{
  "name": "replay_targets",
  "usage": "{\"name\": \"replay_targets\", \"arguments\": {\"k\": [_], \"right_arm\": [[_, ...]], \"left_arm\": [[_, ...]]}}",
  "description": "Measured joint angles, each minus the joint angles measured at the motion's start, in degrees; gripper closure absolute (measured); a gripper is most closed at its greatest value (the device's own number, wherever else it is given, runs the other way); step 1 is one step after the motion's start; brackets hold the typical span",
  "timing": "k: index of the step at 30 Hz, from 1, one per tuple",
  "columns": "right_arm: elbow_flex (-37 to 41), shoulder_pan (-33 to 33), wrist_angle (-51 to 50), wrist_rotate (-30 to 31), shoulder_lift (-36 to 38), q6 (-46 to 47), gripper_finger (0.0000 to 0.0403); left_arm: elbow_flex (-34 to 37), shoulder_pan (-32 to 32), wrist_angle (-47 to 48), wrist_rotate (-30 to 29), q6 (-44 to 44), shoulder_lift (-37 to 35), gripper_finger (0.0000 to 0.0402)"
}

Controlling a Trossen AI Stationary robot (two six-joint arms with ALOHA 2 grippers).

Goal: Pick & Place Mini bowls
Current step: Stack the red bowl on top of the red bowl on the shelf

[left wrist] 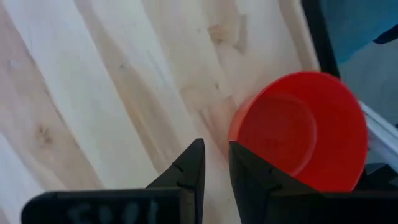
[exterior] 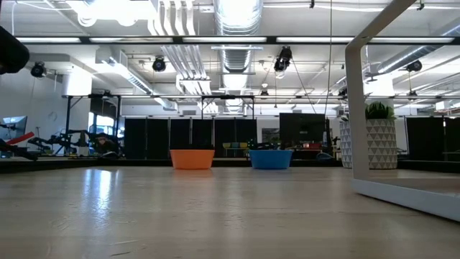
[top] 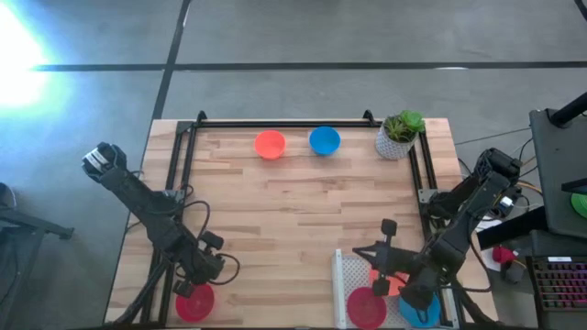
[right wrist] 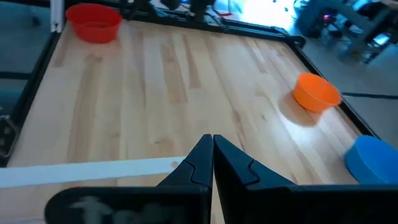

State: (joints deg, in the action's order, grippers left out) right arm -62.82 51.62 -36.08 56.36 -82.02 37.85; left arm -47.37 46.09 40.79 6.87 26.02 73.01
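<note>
Beside left pincer (left wrist: pixel 214 163), red bowl (left wrist: pixel 298 130)

A light butcher-block wooden table (top: pixel 303 220) of glued planks is edged by a black metal frame (top: pixel 275 123) along its far side and both flanks. A white patterned pot with a green plant (top: pixel 400 135) stands upright at the table's far right corner, just inside the frame, and a white perforated tray (top: pixel 349 275) lies at the near edge, right of centre. Off the table to the right, a keyboard (top: pixel 561 280) rests on a dark stand.
</note>
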Motion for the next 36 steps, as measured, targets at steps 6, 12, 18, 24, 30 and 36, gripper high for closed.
{"name": "replay_targets", "arguments": {"k": [6,12,18,24,30,36], "right_arm": [[0.52,-0.02,7.02,-2.62,0.0,-7.42,0.0394],[1.32,-1.82,15.79,-7.21,0.0,-11.51,0.0394],[1.89,-8.26,22.35,-14.54,0.0,-13.6,0.0394],[4.63,-11.92,29.42,-19.69,0.0,-19.03,0.0394],[4.67,-12.7,30.63,-22.56,0.07,-20.35,0.0394],[4.76,-12.52,30.67,-22.59,0.13,-20.59,0.0394]], "left_arm": [[0.0,0.41,-0.36,-0.43,0.66,0.0,0.0337],[0.0,0.41,-1.56,-1.17,0.66,0.0,0.0337],[0.04,0.5,-2.55,-1.48,0.72,0.0,0.0337],[0.82,0.77,-2.47,-1.51,2.33,0.0,0.0337],[0.87,2.07,-4.83,-1.68,4.6,0.06,0.0337],[0.87,4.66,-5.94,-1.7,4.68,2.72,0.0337]]}}
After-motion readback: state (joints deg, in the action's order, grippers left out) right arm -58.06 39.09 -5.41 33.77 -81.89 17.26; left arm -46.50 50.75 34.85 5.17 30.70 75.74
